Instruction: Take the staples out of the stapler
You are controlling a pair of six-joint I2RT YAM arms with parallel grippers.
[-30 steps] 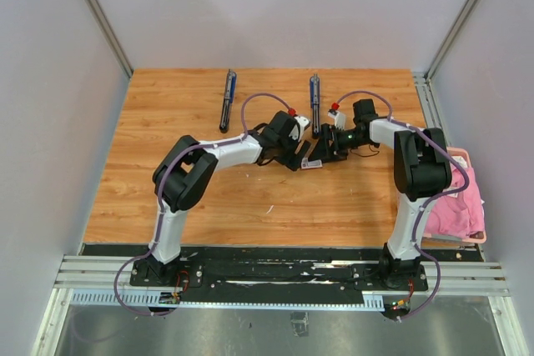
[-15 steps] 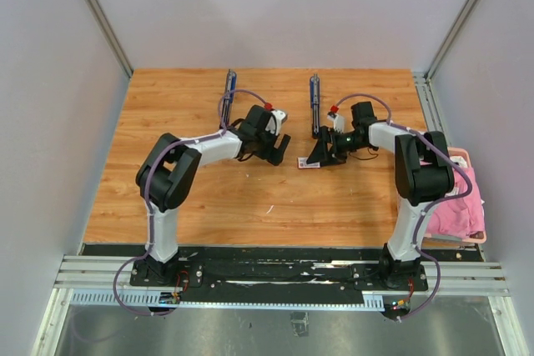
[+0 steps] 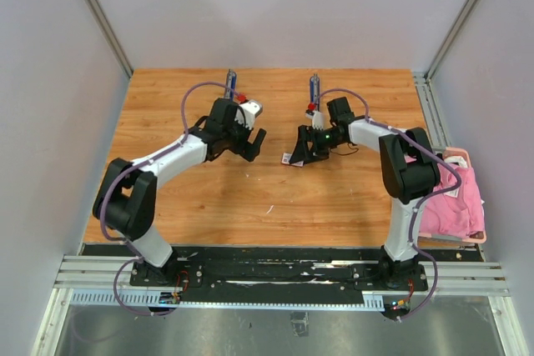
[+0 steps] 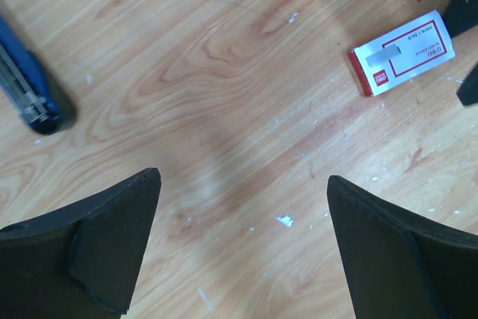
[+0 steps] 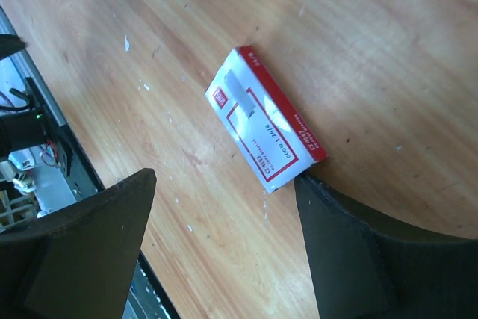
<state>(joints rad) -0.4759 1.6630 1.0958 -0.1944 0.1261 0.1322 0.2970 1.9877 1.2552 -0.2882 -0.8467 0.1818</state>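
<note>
Two blue-and-black staplers lie at the back of the wooden table (image 3: 167, 198). The left stapler (image 3: 231, 80) is partly hidden behind my left arm, and its end (image 4: 31, 93) shows in the left wrist view. The right stapler (image 3: 314, 87) lies just behind my right wrist. A small white box of staples shows in every view. My left gripper (image 3: 253, 146) (image 4: 243, 177) hangs open over bare wood. My right gripper (image 3: 299, 147) (image 5: 224, 177) is also open, its right finger (image 5: 351, 252) at the corner of the small white box with red marking (image 5: 265, 128) (image 3: 287, 157) (image 4: 403, 61).
A pink cloth (image 3: 459, 198) lies in a basket off the table's right edge. Grey walls close in the left, back and right sides. A metal rail (image 3: 275, 277) with the arm bases runs along the near edge.
My left arm swung left, away from the white box, and its jaws opened wider. My right gripper moved left, still open, and the white box slid left with it.
</note>
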